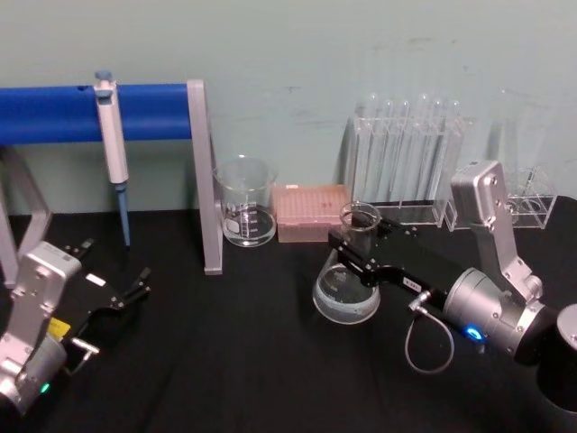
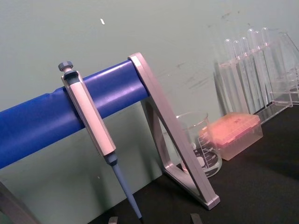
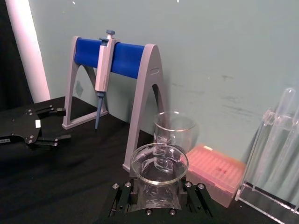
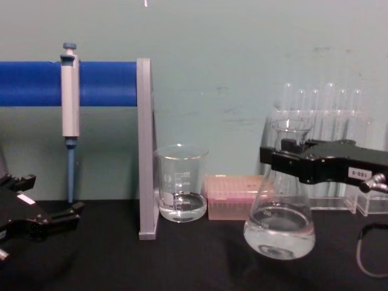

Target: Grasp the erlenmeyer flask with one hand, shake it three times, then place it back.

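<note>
The erlenmeyer flask (image 1: 345,293) is clear glass with a little clear liquid in its wide base. It stands upright right of centre, in front of the test tubes, and also appears in the chest view (image 4: 280,224) and the right wrist view (image 3: 159,163). My right gripper (image 1: 359,242) reaches in from the right and is shut on the flask's neck just under the flared rim (image 4: 285,154). I cannot tell whether the base touches the black table. My left gripper (image 1: 113,271) rests open and empty at the far left (image 4: 51,197).
A glass beaker (image 1: 245,203) and a pink tip box (image 1: 311,212) stand behind the flask. A rack of test tubes (image 1: 406,162) and a smaller clear rack (image 1: 532,203) line the back right. A pipette (image 1: 113,144) hangs on the blue-barred stand (image 1: 54,113) at the left.
</note>
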Robot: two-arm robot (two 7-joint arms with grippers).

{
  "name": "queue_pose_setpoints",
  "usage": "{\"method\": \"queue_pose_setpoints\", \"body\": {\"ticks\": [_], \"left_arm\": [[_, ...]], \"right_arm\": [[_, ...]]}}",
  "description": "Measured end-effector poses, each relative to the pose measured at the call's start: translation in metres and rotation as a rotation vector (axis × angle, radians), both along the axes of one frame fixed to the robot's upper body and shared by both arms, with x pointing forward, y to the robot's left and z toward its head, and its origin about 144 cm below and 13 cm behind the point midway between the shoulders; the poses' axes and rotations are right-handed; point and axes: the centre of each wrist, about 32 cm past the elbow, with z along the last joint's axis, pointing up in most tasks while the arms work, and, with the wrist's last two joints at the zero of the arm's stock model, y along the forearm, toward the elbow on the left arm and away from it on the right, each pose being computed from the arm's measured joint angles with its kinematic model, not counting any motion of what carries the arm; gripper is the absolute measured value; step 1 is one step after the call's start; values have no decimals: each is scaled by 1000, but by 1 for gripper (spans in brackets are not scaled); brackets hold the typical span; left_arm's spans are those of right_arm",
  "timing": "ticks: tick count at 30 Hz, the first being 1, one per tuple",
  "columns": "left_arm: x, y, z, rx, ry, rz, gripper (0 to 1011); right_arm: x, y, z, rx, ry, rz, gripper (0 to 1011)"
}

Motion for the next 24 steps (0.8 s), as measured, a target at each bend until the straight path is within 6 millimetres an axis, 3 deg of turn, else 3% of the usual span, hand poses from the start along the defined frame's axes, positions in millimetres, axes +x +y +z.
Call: {"method": "queue_pose_setpoints", "body": {"ticks": [24], "left_arm": [[0, 0, 0, 0, 0, 0, 1001]], "right_arm": [[0, 1, -13, 2, 33, 6, 451]]}}
